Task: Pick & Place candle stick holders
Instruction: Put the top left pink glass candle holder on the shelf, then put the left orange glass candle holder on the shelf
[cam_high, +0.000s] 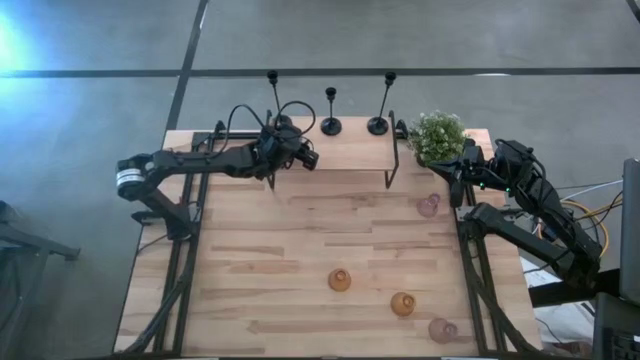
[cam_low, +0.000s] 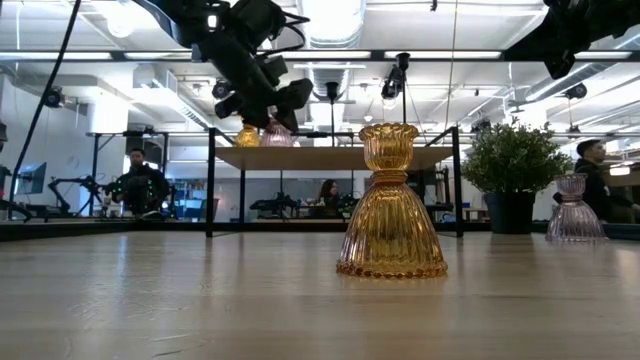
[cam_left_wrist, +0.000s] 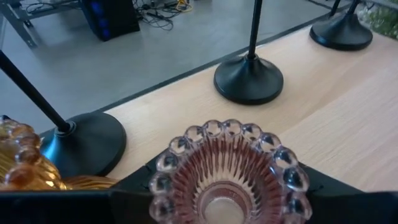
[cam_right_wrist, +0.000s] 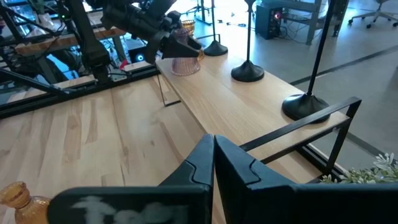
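A pink glass holder (cam_left_wrist: 230, 168) stands on the wooden shelf (cam_high: 350, 150) near its left end, with an amber one (cam_left_wrist: 25, 165) beside it. My left gripper (cam_left_wrist: 230, 193) reaches over the shelf, a finger close on either side of the pink holder's beaded rim. Three black holders (cam_left_wrist: 249, 78) stand along the shelf's far edge. On the table lie two amber holders (cam_high: 340, 280) and two pink ones (cam_high: 428, 206). My right gripper (cam_right_wrist: 213, 163) waits shut and empty at the table's right edge, beside the plant. My left gripper has a finger (cam_left_wrist: 134, 183) on each side of the pink holder's rim (cam_left_wrist: 163, 165), coming slanting down from the table's left. I cannot tell whether they touch it. The holder stands upright on its base on the shelf.
A bushy green plant (cam_high: 437, 135) stands at the shelf's right end, just in front of my right gripper. The shelf's black legs (cam_high: 392, 175) come down onto the table. The near half of the table holds only the scattered glass holders. People sit in the room beyond.
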